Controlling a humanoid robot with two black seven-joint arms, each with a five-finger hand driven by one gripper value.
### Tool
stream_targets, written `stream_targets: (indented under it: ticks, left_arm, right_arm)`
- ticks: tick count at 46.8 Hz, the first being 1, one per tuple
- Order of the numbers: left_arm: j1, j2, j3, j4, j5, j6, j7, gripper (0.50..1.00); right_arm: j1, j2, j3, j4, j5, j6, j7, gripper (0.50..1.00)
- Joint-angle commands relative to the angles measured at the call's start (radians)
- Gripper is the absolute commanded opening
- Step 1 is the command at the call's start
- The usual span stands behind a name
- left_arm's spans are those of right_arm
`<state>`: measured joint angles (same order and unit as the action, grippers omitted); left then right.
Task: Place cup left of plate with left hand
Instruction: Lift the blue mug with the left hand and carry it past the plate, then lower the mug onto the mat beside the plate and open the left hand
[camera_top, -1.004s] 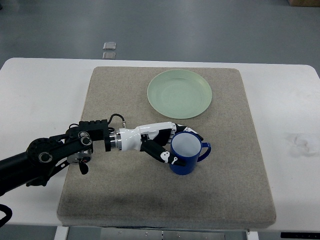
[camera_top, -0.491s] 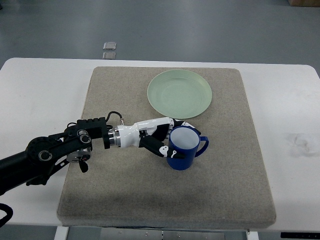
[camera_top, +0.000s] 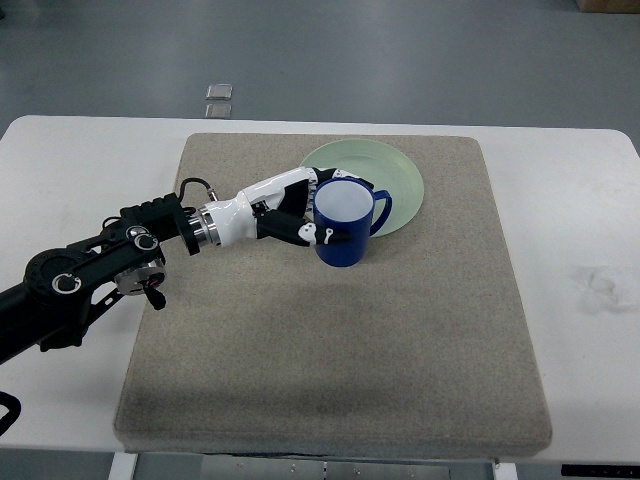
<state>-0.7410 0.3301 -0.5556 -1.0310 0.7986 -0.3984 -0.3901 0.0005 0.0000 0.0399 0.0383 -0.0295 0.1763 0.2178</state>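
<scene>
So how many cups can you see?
1. A blue cup is held by the left hand, in front of the near edge of the green plate. Nothing seems to hide another.

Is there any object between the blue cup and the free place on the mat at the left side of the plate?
Nothing visible is. The left hand holds the blue cup in front of the green plate. The mat left of the plate is bare; only the hand's own arm crosses nearby.
</scene>
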Motion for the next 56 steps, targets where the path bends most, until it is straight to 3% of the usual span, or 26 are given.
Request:
stream_targets:
  ticks: [1,11,23,56]
  left_arm:
    - [0.0,0.02,-0.004,0.002,-0.004,0.022,0.0,0.675]
    - [0.008,0.058,-0.014,0.011,-0.009,0.093,0.0,0.675]
    - [0.008,0.053,-0.044,0.124,-0.048,0.18,0.0,0.675]
    - [0.008,0.03,-0.084,0.284,-0.116,0.223,-0.024,0.686]
  right_arm:
    - [-0.001,0.0,0.0,0.0,0.0,0.0,0.0,0.932]
    - [0.001,0.0,0.0,0.0,0.0,0.0,0.0,0.932]
    - [-0.001,0.0,0.0,0.0,-0.001,0.0,0.0,0.932]
    - [0.001,0.0,0.0,0.0,0.0,0.0,0.0,0.932]
